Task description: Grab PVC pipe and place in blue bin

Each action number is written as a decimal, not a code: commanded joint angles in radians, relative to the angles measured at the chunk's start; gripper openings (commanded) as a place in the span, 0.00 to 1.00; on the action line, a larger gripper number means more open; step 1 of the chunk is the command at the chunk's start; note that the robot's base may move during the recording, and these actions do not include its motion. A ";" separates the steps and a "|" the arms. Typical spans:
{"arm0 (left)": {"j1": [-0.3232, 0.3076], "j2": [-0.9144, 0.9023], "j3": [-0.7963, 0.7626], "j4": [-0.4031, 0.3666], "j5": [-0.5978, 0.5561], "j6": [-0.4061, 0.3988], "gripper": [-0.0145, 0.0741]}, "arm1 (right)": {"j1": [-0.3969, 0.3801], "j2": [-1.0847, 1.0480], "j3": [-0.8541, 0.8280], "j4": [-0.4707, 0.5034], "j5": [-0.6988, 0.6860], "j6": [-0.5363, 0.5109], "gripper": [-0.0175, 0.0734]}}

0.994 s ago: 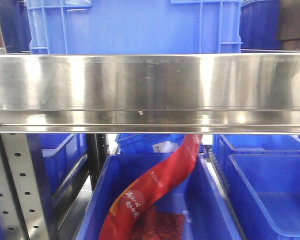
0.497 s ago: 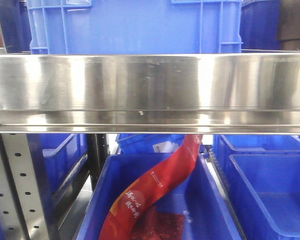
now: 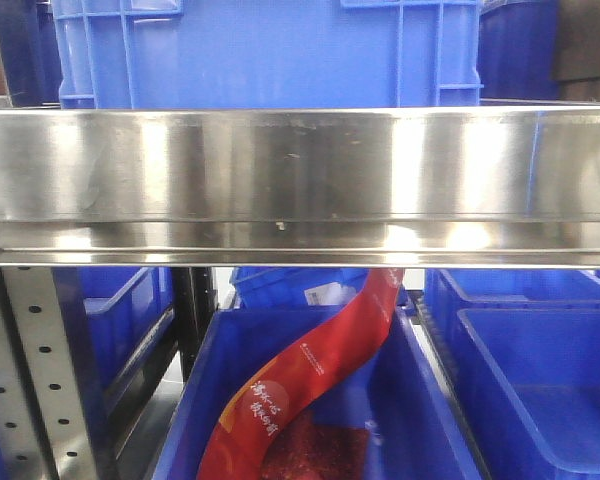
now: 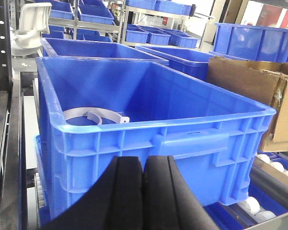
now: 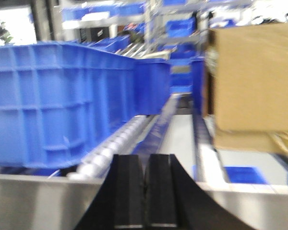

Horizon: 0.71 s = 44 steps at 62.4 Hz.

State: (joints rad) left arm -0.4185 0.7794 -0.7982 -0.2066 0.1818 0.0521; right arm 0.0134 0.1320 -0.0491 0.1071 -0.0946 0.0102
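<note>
1. My left claw (image 4: 143, 191) is pressed closed on nothing, near a blue bin (image 4: 182, 139).
2. Only that view shows the curved white PVC pipe (image 4: 93, 116) lying flat inside the bin, far left, arc running left-right.
3. My right claw (image 5: 145, 196) is closed, empty.
4. The front view shows a steel shelf (image 3: 300, 180).

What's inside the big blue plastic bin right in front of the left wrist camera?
In the big blue plastic bin, a curved white plastic strip lies on the floor at the near-left corner. The near wall hides the rest of the floor there.
</note>
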 commanded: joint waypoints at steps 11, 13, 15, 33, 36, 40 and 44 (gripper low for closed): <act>-0.005 -0.006 -0.001 0.003 -0.014 0.003 0.04 | -0.071 -0.132 0.049 -0.033 0.135 -0.004 0.01; -0.005 -0.006 -0.001 0.003 -0.014 0.003 0.04 | -0.074 -0.132 0.049 -0.050 0.146 -0.004 0.01; -0.005 -0.006 -0.001 0.003 -0.014 0.003 0.04 | -0.074 -0.132 0.049 -0.054 0.146 -0.004 0.01; -0.005 -0.006 -0.001 0.003 -0.014 0.003 0.04 | -0.074 -0.132 0.049 -0.123 0.139 -0.004 0.01; -0.005 -0.006 -0.001 0.003 -0.014 0.003 0.04 | -0.074 -0.132 0.049 -0.123 0.139 -0.004 0.01; -0.005 -0.006 -0.001 0.003 -0.014 0.003 0.04 | -0.074 -0.132 0.049 -0.123 0.139 -0.004 0.01; -0.005 -0.006 -0.001 0.003 -0.014 0.003 0.04 | -0.074 -0.132 0.049 -0.119 0.139 -0.004 0.01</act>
State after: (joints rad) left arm -0.4185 0.7794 -0.7964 -0.2047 0.1818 0.0530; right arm -0.0545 0.0042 0.0004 -0.0052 0.0492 0.0085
